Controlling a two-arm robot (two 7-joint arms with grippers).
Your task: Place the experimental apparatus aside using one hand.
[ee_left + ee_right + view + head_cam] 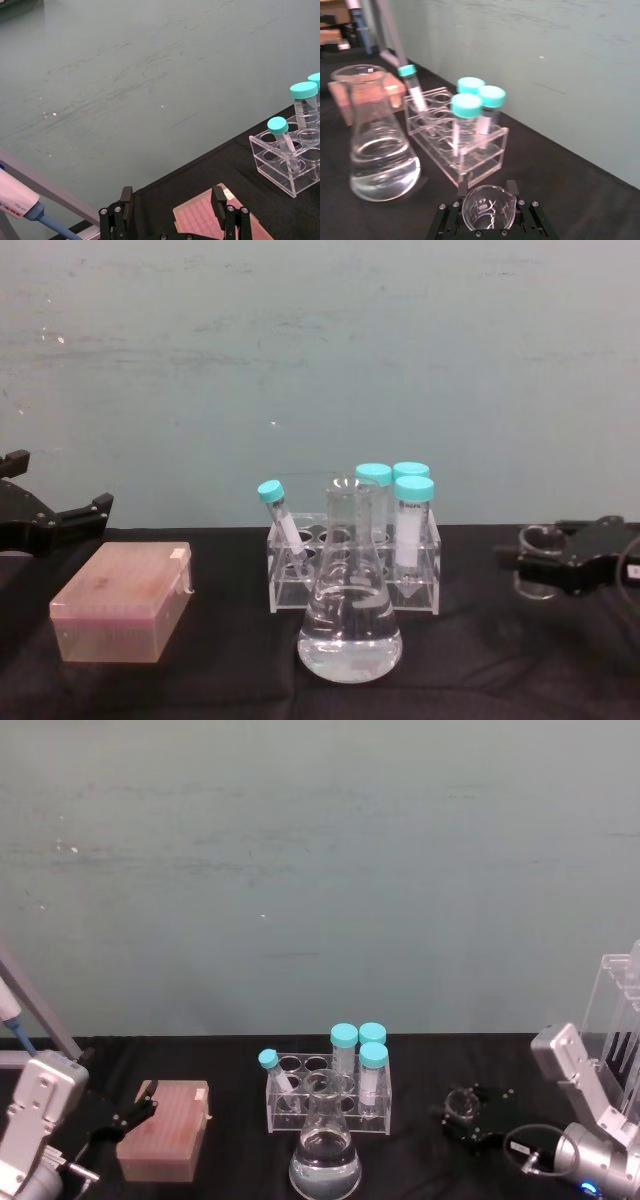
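The small glass beaker (pixel 487 214) sits between the jaws of my right gripper (pixel 487 200), which is shut on it at the right of the black table; the same beaker (pixel 538 562) hangs just above the cloth. The conical flask (pixel 325 1152) with clear liquid stands at the front centre, left of the right gripper (pixel 470 1113). A tall acrylic stand (pixel 622 1010) with long tubes rises at the far right edge. My left gripper (pixel 125 1115) is open beside the pink box, with its fingers (pixel 220 199) spread wide and nothing between them.
A clear tube rack (pixel 330 1092) with teal-capped tubes stands just behind the flask. A pink tip box (pixel 165 1130) lies at the left. A pipette (pixel 20 207) on a slanted rod is at the far left. A green wall closes off the back of the table.
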